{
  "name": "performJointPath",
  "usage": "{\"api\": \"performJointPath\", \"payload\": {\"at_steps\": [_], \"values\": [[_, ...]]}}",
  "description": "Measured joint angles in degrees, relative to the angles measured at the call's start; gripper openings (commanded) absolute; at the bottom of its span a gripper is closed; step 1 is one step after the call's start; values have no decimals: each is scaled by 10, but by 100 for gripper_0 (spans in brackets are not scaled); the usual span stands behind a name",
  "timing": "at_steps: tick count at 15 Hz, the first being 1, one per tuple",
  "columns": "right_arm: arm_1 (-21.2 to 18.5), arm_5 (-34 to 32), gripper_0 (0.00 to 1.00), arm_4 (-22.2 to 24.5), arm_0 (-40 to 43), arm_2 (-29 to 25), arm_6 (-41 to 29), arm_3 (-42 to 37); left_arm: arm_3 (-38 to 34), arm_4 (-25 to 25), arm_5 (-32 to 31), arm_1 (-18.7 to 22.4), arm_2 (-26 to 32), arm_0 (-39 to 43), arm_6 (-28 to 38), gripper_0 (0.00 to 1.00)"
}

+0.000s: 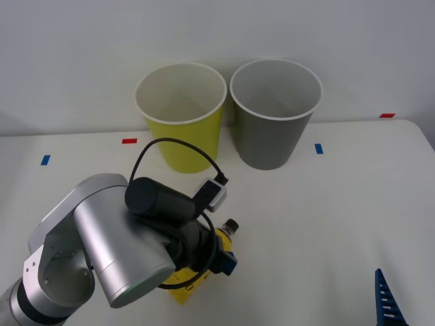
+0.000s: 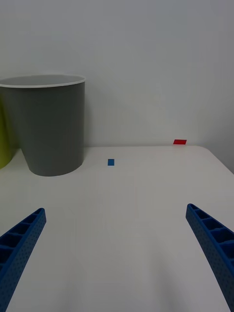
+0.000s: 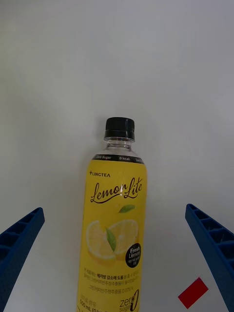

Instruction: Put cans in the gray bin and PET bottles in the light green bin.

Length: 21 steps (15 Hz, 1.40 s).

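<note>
Left wrist view looks straight down on the PET bottle, which lies flat on the white table, its black cap away from the camera and its yellow lemon label facing up. The left pincer is spread wide, one blue finger on either side of the bottle and neither touching it. A red marker sits on the table just beside the bottle's lower body.

In the front view the left arm hangs over the near part of the table, and its bulk covers most of the bottle; just the cap and a strip of yellow label peek out. The light green bin and the gray bin stand side by side at the far edge, well apart from the bottle, the green one on the robot's left.

The right pincer is also spread, parked well above the table at the near right corner facing the gray bin, with nothing between its fingers.

The likely next step is closing on the bottle. The risk lies in its round body: if the fingers meet it off-centre or too high, it could roll aside or squirt out. How far above the bottle the fingers sit is hard to judge, so closing too early may only graze the label. A grip near one end could also let the bottle tip during the carry.
</note>
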Motion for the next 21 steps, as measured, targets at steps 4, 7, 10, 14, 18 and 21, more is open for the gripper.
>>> {"api": "performJointPath", "payload": {"at_steps": [4, 7, 10, 14, 18, 21], "values": [[0, 0, 100, 0, 0, 0, 0, 0, 20, -12, 0, -14, -18, -1, 9, 100], [0, 0, 100, 0, 0, 0, 0, 0, 36, -22, 0, -19, -26, -3, 15, 100], [0, 0, 100, 0, 0, 0, 0, 0, 47, -23, 0, -25, -26, -3, 23, 100], [0, 0, 100, 0, 0, 0, 0, 0, 76, -31, 1, -31, -26, -3, 31, 100], [0, 0, 100, 0, 0, 0, 0, 0, 100, -41, 18, -39, -26, -10, 38, 100], [0, 0, 100, 0, 0, 0, 0, 0, 100, -36, 27, -45, -26, -10, 47, 100]]}}
